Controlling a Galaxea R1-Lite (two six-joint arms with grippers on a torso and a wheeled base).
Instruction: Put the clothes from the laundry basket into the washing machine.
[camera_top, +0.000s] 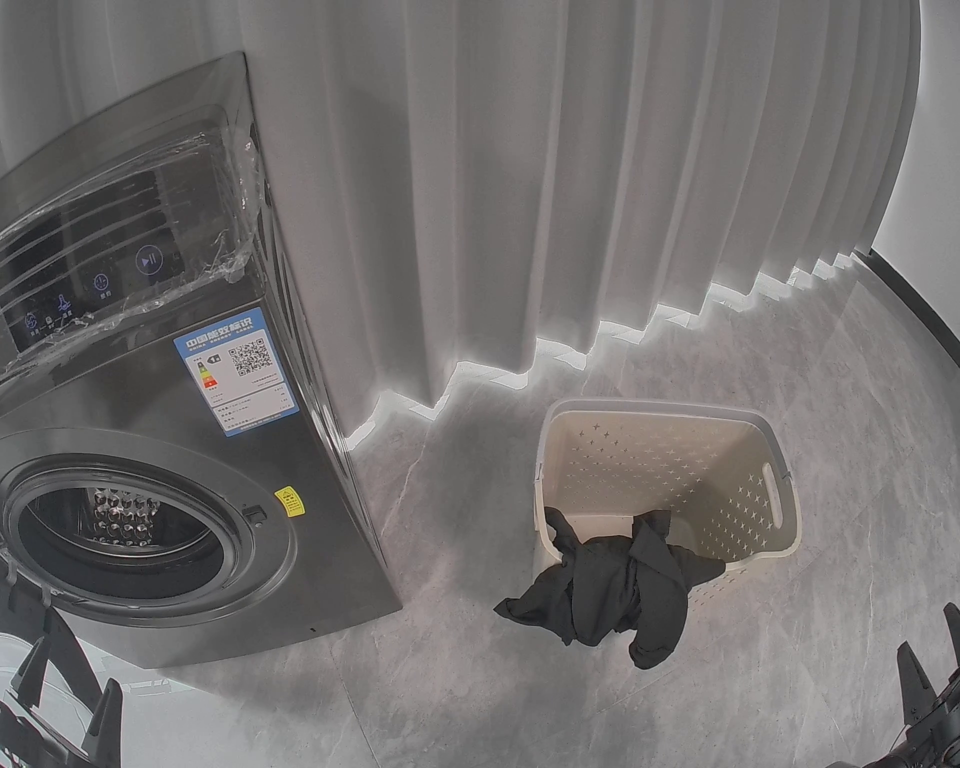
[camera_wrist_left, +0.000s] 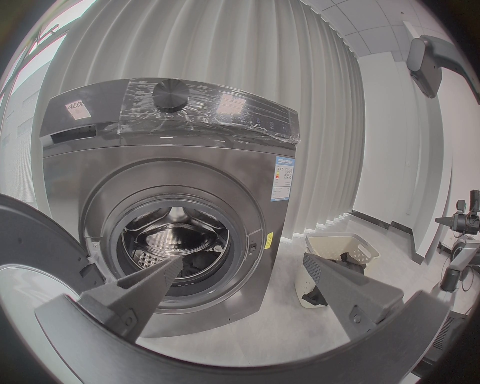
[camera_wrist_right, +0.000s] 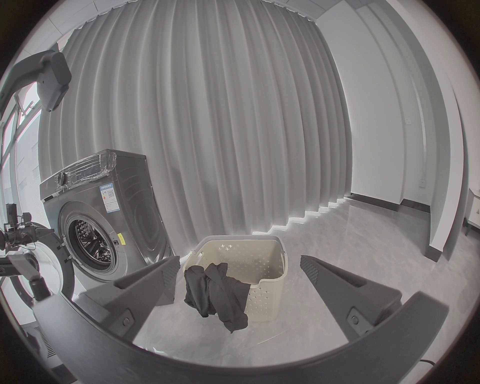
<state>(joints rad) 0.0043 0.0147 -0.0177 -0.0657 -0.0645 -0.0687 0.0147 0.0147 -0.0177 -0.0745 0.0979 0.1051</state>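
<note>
Black cloth, a single black garment (camera_top: 610, 585), lies bunched over the near rim of the laundry basket (camera_top: 660, 408), part inside and most of it spilling down the outer wall. Its longer spread runs along that rim: one crumpled end hangs in the air on the washing machine's side, and another lobe hangs lower at the opposite end. The basket is cream plastic with small star-shaped holes and a slot handle in its end wall. It stands upright with its mouth up, close to the white pleated curtain (camera_top: 560, 170) and well apart from the washing machine (camera_top: 330, 540). The grey metal machine stands to the left with its door (camera_wrist_left: 35, 235) swung wide open, so the studded steel drum (camera_top: 120, 515) shows through the round mouth. On its front sit a blue-edged label (camera_top: 238, 370) with a code square and coloured bars, and a small yellow sticker (camera_top: 290, 501) by the door ring; the print is too small to read. Wrinkled plastic film (camera_top: 130, 230) covers the control panel. The left gripper (camera_wrist_left: 242, 260) hangs before the machine's mouth, its fingers (camera_wrist_left: 145, 295) spread and holding nothing. The right gripper (camera_wrist_right: 240, 260) faces the basket from a distance, its fingers likewise spread and bare.
</note>
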